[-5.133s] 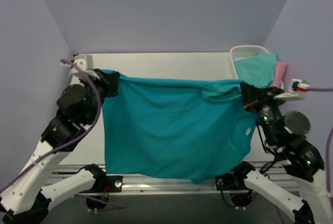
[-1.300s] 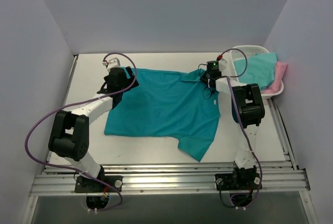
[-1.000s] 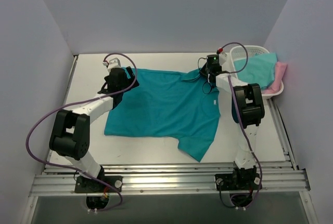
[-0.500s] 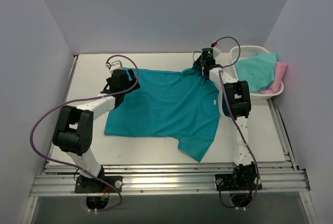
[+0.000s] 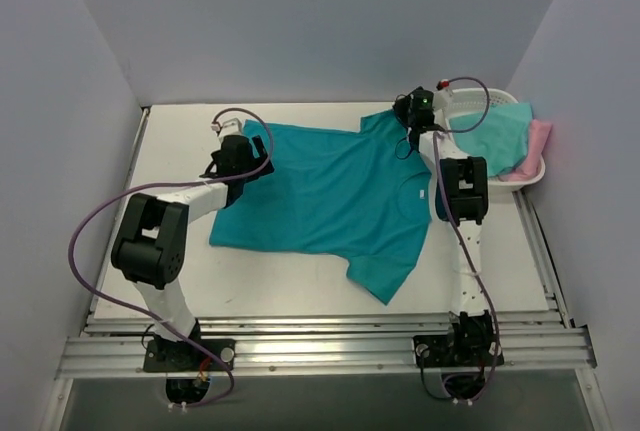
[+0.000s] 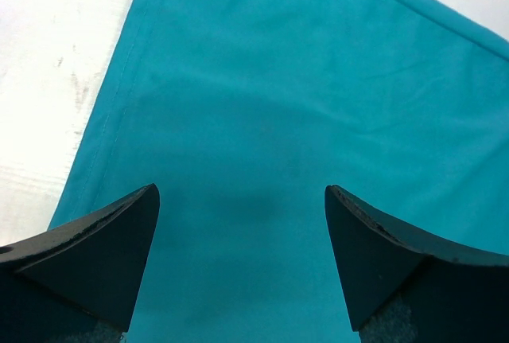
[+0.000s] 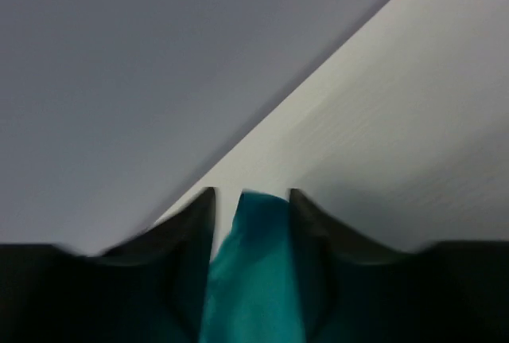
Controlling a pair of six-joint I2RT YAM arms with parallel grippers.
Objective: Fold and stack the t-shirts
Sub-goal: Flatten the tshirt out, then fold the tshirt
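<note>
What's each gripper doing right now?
Left gripper: open, above the deep teal cloth t-shirt, holding nothing.
Right gripper: partly open, letting go of that t-shirt.

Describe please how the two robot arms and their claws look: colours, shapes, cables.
Both the left arm and the right arm have white links and bulky black joint housings. A purplish-grey cable loops loosely along each. A small green light glows near the right wrist. The left claw and the right claw each have two black, wedge-shaped fingers.
</note>
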